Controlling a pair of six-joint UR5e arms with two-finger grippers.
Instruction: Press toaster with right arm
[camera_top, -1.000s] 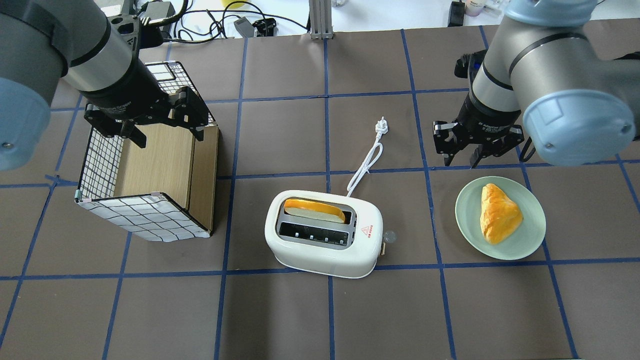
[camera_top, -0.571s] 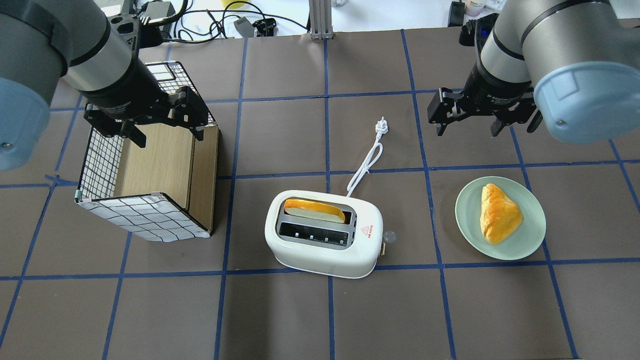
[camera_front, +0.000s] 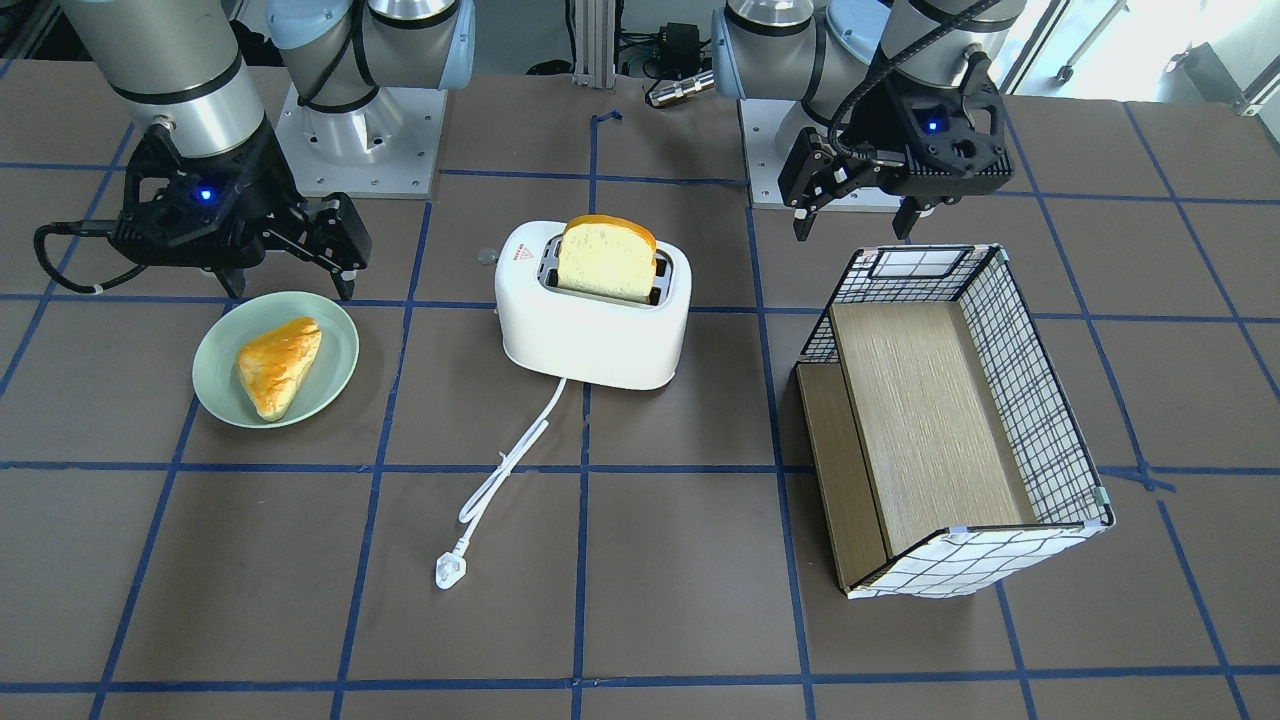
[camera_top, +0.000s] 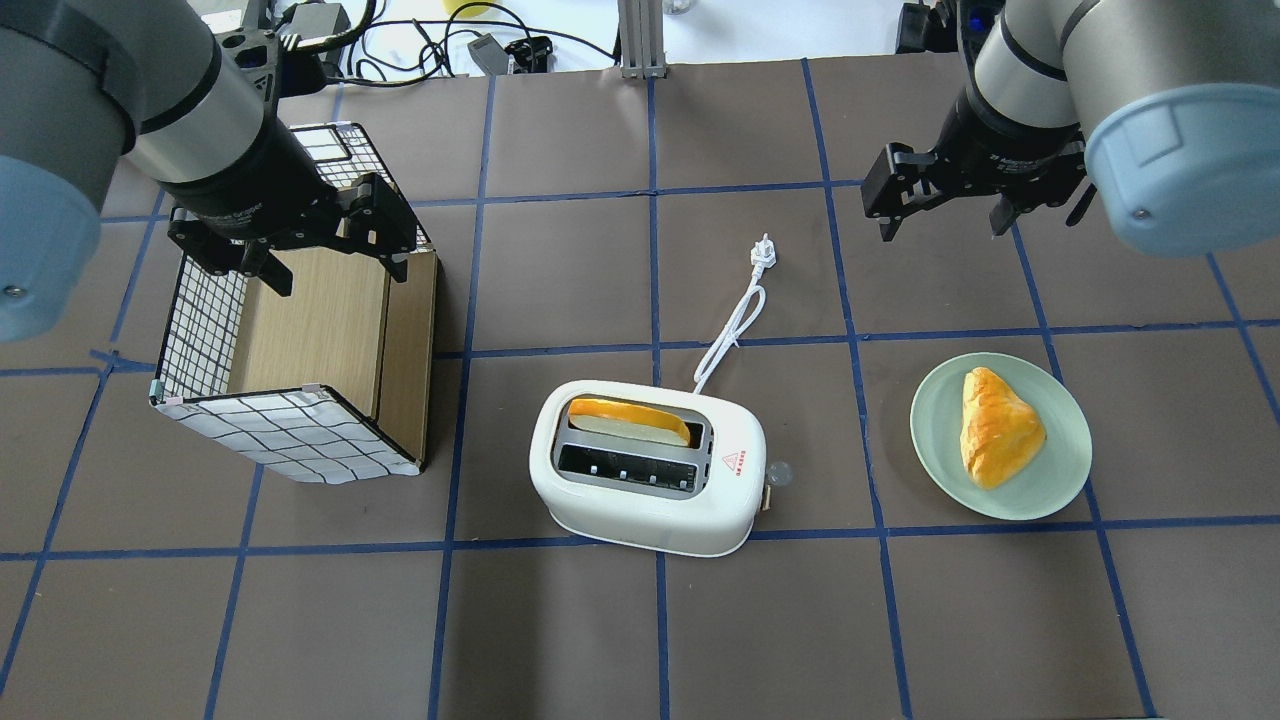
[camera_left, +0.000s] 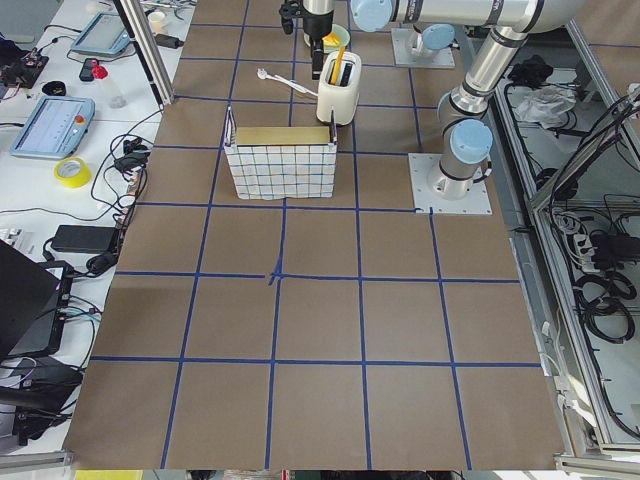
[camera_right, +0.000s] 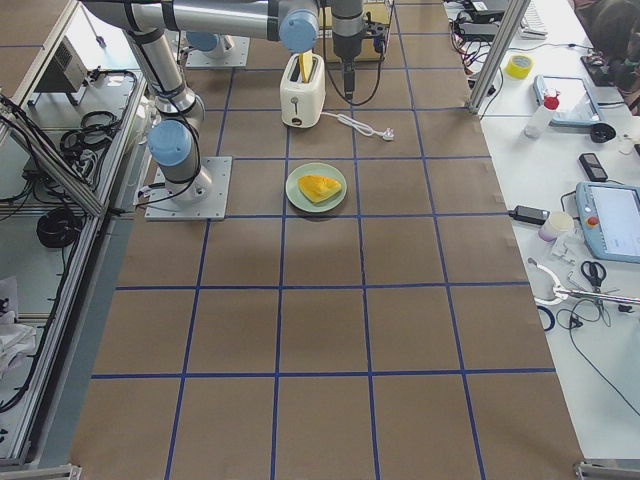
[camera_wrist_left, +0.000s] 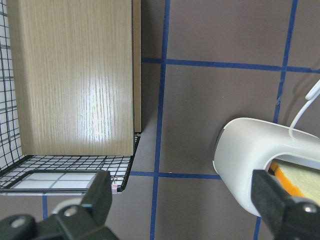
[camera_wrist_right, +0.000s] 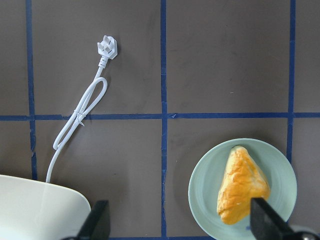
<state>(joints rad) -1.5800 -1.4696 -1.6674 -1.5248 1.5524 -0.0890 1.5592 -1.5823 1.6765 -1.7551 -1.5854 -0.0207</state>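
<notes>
The white toaster (camera_top: 648, 500) stands mid-table with a bread slice (camera_top: 628, 420) in its far slot; it also shows in the front-facing view (camera_front: 595, 330). Its red triangle sticker (camera_top: 737, 461) is on the top at the right end. Its white cord and plug (camera_top: 763, 250) lie unplugged behind it. My right gripper (camera_top: 942, 230) is open and empty, hovering beyond the plate and far to the right of the toaster; it also shows in the front-facing view (camera_front: 288, 285). The right wrist view shows only a corner of the toaster (camera_wrist_right: 40, 210). My left gripper (camera_top: 335, 275) is open over the basket.
A green plate (camera_top: 1060, 480) with a yellow pastry (camera_top: 997, 425) sits right of the toaster. A wire-mesh basket (camera_top: 290, 430) with a wooden floor stands at the left. Cables and boxes lie beyond the table's far edge.
My right gripper has moved away from the plate toward the table's far side, and its fingers stand wider apart. The left arm, toaster and plate have not moved.
</notes>
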